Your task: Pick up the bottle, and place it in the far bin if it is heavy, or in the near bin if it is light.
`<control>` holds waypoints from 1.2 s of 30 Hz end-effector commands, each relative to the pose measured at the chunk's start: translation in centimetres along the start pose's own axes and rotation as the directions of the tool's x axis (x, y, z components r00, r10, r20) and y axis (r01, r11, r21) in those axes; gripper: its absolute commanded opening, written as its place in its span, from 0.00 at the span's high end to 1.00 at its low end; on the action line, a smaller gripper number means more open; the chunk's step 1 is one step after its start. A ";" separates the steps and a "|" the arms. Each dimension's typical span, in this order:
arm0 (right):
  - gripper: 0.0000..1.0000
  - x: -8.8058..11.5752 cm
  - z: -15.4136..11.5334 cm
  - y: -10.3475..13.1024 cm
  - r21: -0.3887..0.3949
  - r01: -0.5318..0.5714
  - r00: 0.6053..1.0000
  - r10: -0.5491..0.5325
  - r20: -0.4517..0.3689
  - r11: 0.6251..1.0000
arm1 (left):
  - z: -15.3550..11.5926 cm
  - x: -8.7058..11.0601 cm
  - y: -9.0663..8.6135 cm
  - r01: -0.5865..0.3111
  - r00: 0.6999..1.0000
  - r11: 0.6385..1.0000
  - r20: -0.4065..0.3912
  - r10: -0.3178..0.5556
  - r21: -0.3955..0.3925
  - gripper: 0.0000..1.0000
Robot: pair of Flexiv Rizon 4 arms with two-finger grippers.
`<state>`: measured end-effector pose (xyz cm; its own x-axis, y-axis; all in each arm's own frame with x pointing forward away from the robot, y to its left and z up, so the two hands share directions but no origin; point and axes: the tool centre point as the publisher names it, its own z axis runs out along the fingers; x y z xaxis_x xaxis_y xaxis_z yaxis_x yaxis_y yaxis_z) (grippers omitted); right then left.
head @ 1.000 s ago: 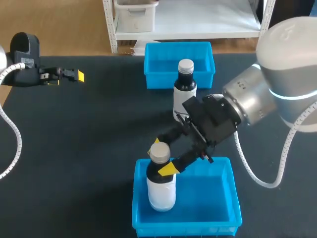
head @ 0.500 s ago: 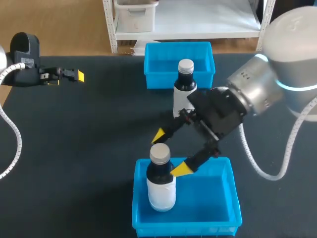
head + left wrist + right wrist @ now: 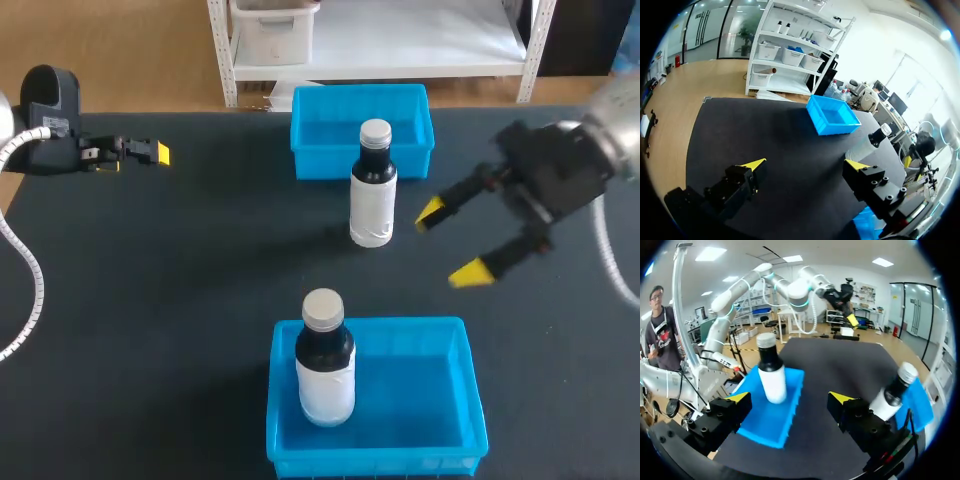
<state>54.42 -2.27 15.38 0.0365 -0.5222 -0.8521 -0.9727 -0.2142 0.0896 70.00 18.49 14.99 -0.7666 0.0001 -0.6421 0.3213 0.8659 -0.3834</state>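
Near bin (image 3: 863,226), mostly behind the left pincer (image 3: 805,165)

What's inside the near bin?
One white-labelled bottle with a grey cap, standing upright in the left part of the near bin. Its base hides the floor beneath it.

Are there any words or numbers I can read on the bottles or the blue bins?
No words, numbers or signs can be read here.
On the near bin and the far bin: plain blue, no print shows.
On the bottle in the near bin: a white label, no letters show.
On the bottle between the bins: a white label, no letters show.
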 end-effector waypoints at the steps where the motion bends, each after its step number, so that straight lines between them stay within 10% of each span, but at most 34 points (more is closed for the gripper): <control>1: 0.00 1.5 -3.6 -2.2 0.028 -0.026 1.000 0.026 -0.006 0.999 | 0.0 0.0 0.0 0.000 1.000 1.000 0.000 0.000 0.000 0.00; 17: 0.00 5.2 -5.6 -15.3 0.161 -0.093 0.994 0.100 -0.036 0.983 | 0.0 0.0 0.0 0.000 1.000 1.000 0.000 0.000 0.000 0.00; 36: 0.00 2.5 -1.5 -20.0 0.209 -0.089 0.996 0.082 0.044 0.974 | 0.0 0.0 0.0 0.000 1.000 1.000 0.000 0.000 0.000 0.00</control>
<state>74.05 -0.87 12.39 -0.0546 -0.5083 -0.8594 -0.9984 0.0138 0.0552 70.00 18.49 14.99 -0.7666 0.0001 -0.6421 0.3212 0.8659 -0.3834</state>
